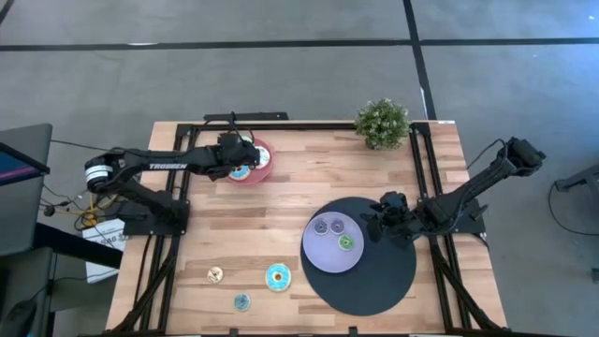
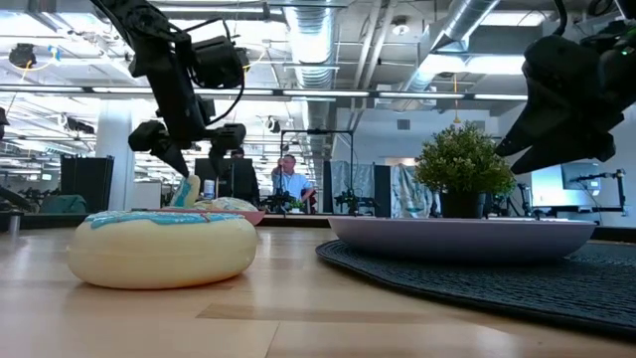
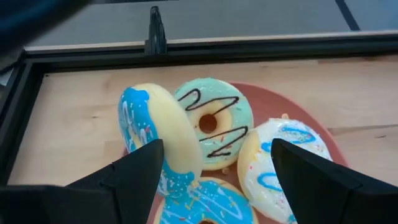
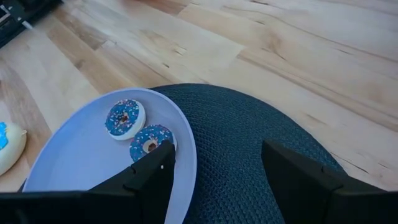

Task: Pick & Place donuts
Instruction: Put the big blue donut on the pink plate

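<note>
Pink plate (image 1: 265,161) sits at the far left of the wooden tabletop (image 1: 281,211), and the left claw (image 1: 240,155) hangs right over it with its jaws spread, not gripping anything. From the left wrist view there's a little pile on that plate: a mint donut with dark zigzag icing (image 3: 214,121) lying flat, a cream donut with blue icing (image 3: 158,134) tipped up on edge and leaning beside the claw's one finger (image 3: 134,174), a white donut with blue squiggles (image 3: 283,162) off to the other side, and a blue sprinkled donut (image 3: 202,205) closest to the camera.

Over on the right, the lavender plate (image 1: 318,257) rests on a round dark mat (image 1: 384,276). It holds three small donuts, a blue sprinkled one (image 4: 124,118), a second blue one (image 4: 151,142) just beside it and a green one. The right claw (image 1: 374,223) hovers above the mat near the plate's edge, jaws apart, nothing in them.

Three more donuts lie loose on the near part of the tabletop: a small cream one (image 1: 215,274), a bigger teal one (image 1: 278,277) and a small teal one (image 1: 241,301). In the low view the big one fills the foreground, cream body with blue icing on top.

A small potted plant (image 1: 382,123) stands at the far edge of the tabletop. A person (image 2: 290,184) shows far back in the room.
</note>
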{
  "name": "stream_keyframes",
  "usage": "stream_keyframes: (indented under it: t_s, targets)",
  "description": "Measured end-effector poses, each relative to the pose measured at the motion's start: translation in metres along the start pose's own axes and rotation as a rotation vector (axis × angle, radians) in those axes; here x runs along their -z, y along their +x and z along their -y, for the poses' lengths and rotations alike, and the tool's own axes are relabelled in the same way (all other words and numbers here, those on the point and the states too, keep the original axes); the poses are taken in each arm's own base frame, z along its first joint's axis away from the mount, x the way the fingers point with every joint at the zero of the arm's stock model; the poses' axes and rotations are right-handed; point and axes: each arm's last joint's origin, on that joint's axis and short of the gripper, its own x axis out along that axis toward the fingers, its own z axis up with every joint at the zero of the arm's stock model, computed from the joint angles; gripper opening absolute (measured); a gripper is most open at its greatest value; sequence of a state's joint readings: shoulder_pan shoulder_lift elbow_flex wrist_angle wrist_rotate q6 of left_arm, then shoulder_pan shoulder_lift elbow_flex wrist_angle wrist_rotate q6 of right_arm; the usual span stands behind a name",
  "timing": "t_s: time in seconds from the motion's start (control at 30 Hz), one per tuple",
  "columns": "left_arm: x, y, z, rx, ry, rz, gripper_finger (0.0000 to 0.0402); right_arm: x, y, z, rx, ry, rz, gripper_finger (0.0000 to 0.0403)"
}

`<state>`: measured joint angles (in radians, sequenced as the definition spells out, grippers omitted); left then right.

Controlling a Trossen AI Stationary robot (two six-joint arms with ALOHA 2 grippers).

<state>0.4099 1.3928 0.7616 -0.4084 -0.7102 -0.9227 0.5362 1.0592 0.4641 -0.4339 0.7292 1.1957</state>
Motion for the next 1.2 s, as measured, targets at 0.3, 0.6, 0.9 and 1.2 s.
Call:
stream_keyframes:
  t_s: [0.3, 0.6, 0.9, 1.2]
  targets:
    - [-0.002, -0.001, 0.002, 0.012, -0.011, 0.009, 0.0292, 0.0, 0.0, 0.0, 0.005, -0.023, -0.002, 0.023]
    - [-0.023, -0.024, 0.016, -0.013, 0.158, 0.046, 0.0292, 0.0, 0.0, 0.0, 0.004, -0.025, -0.002, 0.023]
    - [-0.018, -0.025, 0.006, -0.115, 0.021, -0.088, 0.0292, 0.0, 0.0, 0.0, 0.004, -0.024, -0.002, 0.023]
    - [0.002, 0.007, 0.015, -0.191, 0.055, -0.159, 0.0292, 0.0, 0.0, 0.0, -0.003, -0.018, -0.005, 0.023]
